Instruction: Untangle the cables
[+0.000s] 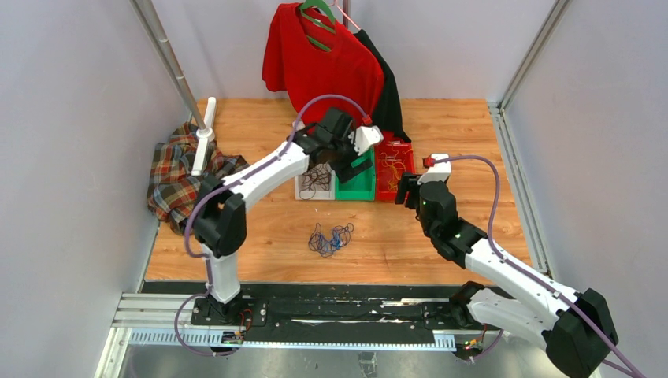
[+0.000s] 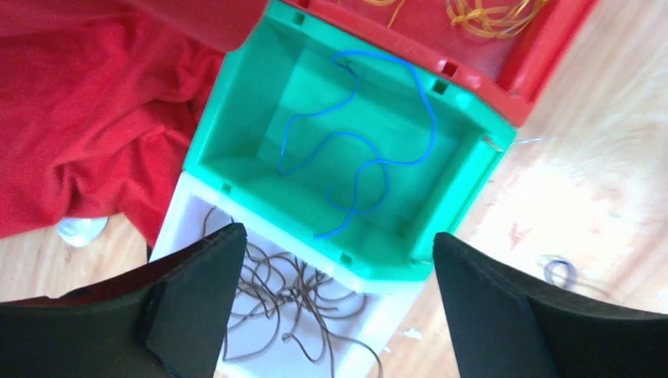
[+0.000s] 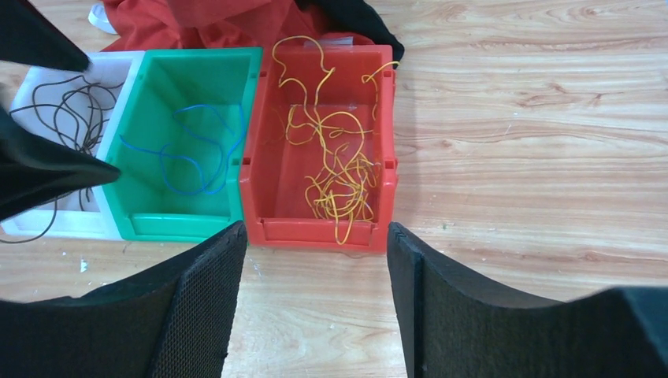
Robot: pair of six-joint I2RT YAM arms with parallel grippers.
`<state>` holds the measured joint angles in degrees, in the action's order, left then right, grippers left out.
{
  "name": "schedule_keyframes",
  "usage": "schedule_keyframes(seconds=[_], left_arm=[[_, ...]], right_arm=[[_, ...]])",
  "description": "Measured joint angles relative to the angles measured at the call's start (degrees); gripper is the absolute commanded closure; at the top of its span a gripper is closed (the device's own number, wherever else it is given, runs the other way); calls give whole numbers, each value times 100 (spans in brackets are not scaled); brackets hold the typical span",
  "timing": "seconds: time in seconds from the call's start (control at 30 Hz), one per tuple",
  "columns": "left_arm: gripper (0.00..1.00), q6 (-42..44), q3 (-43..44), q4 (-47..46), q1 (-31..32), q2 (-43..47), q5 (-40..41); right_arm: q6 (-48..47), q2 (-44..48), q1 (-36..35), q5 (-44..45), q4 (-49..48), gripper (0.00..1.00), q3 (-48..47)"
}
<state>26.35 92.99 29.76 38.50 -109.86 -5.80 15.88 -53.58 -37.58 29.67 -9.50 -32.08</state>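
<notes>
Loose tangle of cables [image 1: 331, 239] on the bench [image 1: 441, 252], nearside of both claws; right claw [image 3: 315, 232] spread, empty, at the red bin [image 3: 384, 118]; left claw [image 2: 339, 236] spread, empty, over the green bin [image 2: 236, 102] holding a blue cable [image 2: 370, 161], almost straight beyond the tangle.

The pads [image 3: 201, 315] of my right pincer [image 3: 315, 228] are black, matt, finely meshed. The white bin [image 3: 55, 224], green bin [image 3: 189, 226] and red bin [image 3: 299, 231], all 3 smooth glossy plastic, stand on a tabletop [image 3: 512, 157] of pale, faintly shiny wood. Soft red cloth [image 3: 213, 24] bunches behind.
</notes>
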Motion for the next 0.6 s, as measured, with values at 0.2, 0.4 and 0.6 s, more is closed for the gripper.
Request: schedule_keyframes(seconds=[0.2,0.4,0.6], left_arm=[[2,-37,0,538,-136,1244,-511],[9,358,-678,1204,-332,2417,-1165],[23,247,-2306,1447,-341,2787,-1458]], right_arm=[[101,7,4,-225,68,36,0],[195,13,4,-588,140,39,0],[304,13,2,-822,238,41,0]])
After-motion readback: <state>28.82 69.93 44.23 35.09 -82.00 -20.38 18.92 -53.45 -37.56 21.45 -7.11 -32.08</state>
